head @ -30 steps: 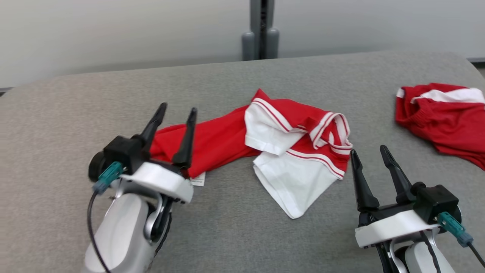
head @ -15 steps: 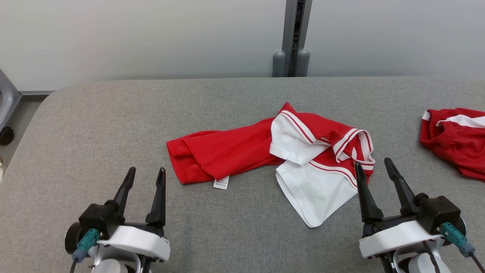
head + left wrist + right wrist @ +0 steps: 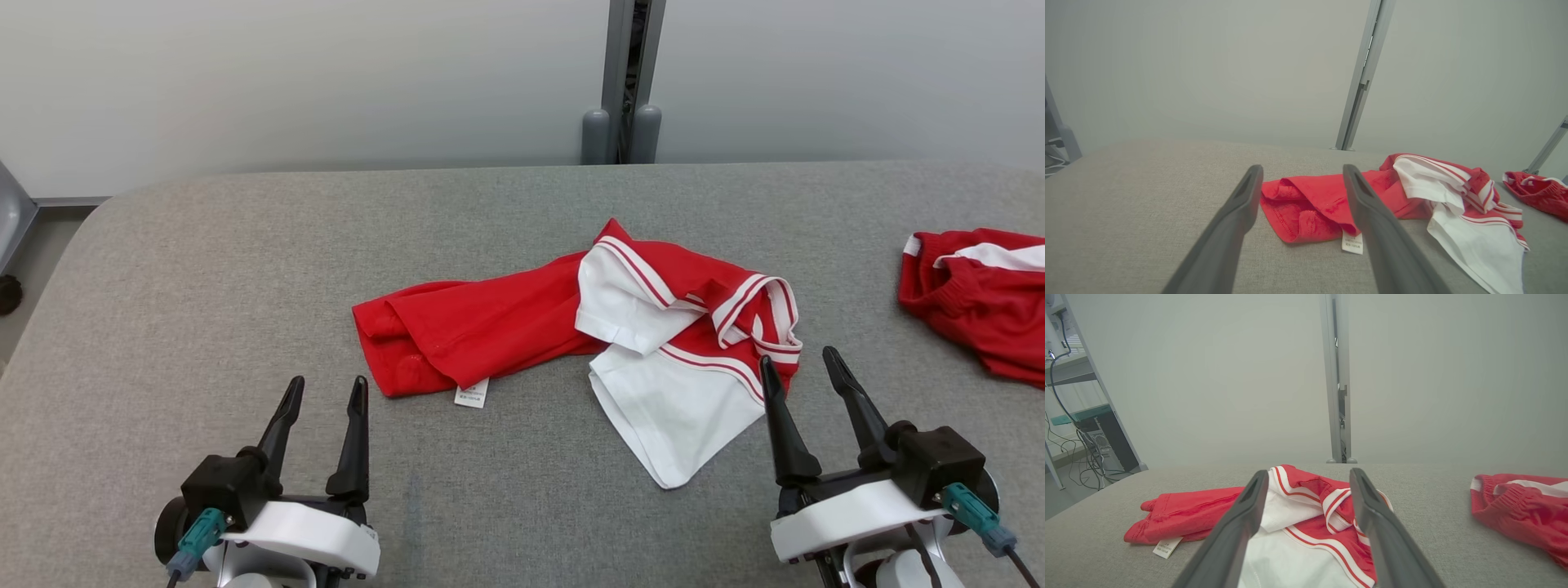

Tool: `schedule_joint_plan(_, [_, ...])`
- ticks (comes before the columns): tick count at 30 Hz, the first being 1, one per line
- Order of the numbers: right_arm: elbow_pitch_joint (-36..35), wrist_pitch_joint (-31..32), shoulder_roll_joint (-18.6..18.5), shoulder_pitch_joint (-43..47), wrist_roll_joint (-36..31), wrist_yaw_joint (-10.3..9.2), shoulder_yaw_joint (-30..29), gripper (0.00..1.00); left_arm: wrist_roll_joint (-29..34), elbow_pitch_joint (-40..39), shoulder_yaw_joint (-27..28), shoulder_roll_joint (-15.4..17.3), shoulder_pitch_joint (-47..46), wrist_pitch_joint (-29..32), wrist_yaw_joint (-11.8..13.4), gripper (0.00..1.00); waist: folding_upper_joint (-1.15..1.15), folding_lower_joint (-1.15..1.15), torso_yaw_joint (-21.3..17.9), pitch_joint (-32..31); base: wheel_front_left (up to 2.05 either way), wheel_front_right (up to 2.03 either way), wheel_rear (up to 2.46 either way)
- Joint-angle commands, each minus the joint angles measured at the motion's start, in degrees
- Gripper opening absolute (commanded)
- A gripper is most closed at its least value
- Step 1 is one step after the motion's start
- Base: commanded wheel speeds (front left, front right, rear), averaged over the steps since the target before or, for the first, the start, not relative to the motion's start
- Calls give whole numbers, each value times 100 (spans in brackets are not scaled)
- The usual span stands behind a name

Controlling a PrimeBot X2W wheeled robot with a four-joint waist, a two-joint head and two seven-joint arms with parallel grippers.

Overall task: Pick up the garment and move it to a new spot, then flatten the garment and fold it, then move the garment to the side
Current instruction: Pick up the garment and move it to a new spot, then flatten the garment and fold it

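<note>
A crumpled red and white garment [image 3: 571, 327] with striped trim lies at the middle of the grey table [image 3: 204, 269]; a white label hangs at its near left end. It shows in the left wrist view [image 3: 1331, 196] and in the right wrist view [image 3: 1306, 510] too. My left gripper [image 3: 325, 390] stands open near the front left, short of the garment's red end, with nothing between its fingers. My right gripper [image 3: 798, 361] is open at the front right, its tips beside the garment's striped right edge; touching or apart, I cannot tell.
A second red and white garment [image 3: 980, 298] lies at the table's right edge, also in the right wrist view [image 3: 1519, 510]. A grey post [image 3: 620, 82] rises behind the far edge against a pale wall. The table's rounded left corner [image 3: 73, 237] drops to the floor.
The head camera has swung between the earliest frame and now. My left gripper, which stood over the garment's red end, has drawn back toward me and stands off it. The right gripper has barely moved.
</note>
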Motion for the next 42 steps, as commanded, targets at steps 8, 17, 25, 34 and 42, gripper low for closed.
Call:
schedule_joint_plan(8, [22,1,-32,-16,-34,2,8,100,-62,17,-47,18,-57,-23,15,100,0,0,-71,56,0,0,0])
schedule_joint_plan(17, [-15,1,-33,-139,-3,2,65,100,-38,441,-182,16,-369,-23,-52,100,0,0,-198,328,0,0,0])
schedule_joint_plan(25, [-63,1,-32,-307,55,2,134,100,-15,1463,-371,22,-1240,-23,-161,100,0,0,-424,853,0,0,0])
schedule_joint_plan(34, [-79,1,-33,-503,138,2,206,100,-232,2796,-370,22,-2264,-23,-83,100,0,0,-676,1266,0,0,0])
schedule_joint_plan(42, [-75,1,-32,-541,182,2,202,100,-425,3467,-346,21,-2784,-23,-111,100,0,0,-796,1366,0,0,0])
